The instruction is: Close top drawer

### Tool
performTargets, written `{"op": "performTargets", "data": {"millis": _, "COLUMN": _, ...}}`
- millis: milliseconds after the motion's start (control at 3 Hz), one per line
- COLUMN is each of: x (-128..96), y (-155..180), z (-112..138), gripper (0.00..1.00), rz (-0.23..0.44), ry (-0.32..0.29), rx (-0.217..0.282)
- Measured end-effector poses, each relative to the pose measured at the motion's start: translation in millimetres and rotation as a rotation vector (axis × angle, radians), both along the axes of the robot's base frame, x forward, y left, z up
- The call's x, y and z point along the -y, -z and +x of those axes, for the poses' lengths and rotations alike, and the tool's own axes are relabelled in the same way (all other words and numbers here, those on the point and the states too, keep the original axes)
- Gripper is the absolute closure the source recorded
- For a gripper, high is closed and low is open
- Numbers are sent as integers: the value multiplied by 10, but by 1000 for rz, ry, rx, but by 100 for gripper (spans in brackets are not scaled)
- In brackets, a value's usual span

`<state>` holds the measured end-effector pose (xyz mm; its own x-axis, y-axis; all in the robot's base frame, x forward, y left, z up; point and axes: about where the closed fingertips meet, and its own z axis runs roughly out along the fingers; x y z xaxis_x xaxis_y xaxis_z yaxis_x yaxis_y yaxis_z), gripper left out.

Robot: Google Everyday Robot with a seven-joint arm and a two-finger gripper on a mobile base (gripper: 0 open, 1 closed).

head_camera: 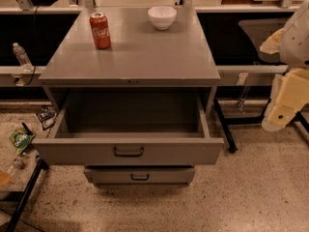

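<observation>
The top drawer [72, 152] of the grey metal cabinet [130, 57] stands pulled far out towards me. Its deep box is empty inside. Its plain front carries one small dark bar handle [128, 151] in the middle. My gripper [282, 108], cream-coloured, hangs at the right edge of the camera view. It is to the right of the drawer, well above the drawer's height, and well apart from it. Part of my white arm [297, 33] shows above it.
A red cola can [100, 30] and a white bowl [161, 17] stand on the cabinet top. A lower drawer [140, 176] sticks out slightly under the top one. A water bottle [21, 57] and a green packet [20, 139] lie at the left. A black table leg [224, 124] stands right of the cabinet.
</observation>
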<state>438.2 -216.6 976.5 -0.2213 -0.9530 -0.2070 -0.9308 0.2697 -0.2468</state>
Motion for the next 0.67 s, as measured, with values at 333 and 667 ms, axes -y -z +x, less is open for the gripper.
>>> {"op": "performTargets", "data": {"millis": 333, "x": 0, "y": 0, "z": 0, "gripper": 0, "rz": 0, "ry": 0, "rx": 0}}
{"op": "performTargets", "data": {"millis": 667, "x": -53, "y": 223, "z": 19, "gripper": 16, "rz": 59, "ry": -3, "rx": -9}}
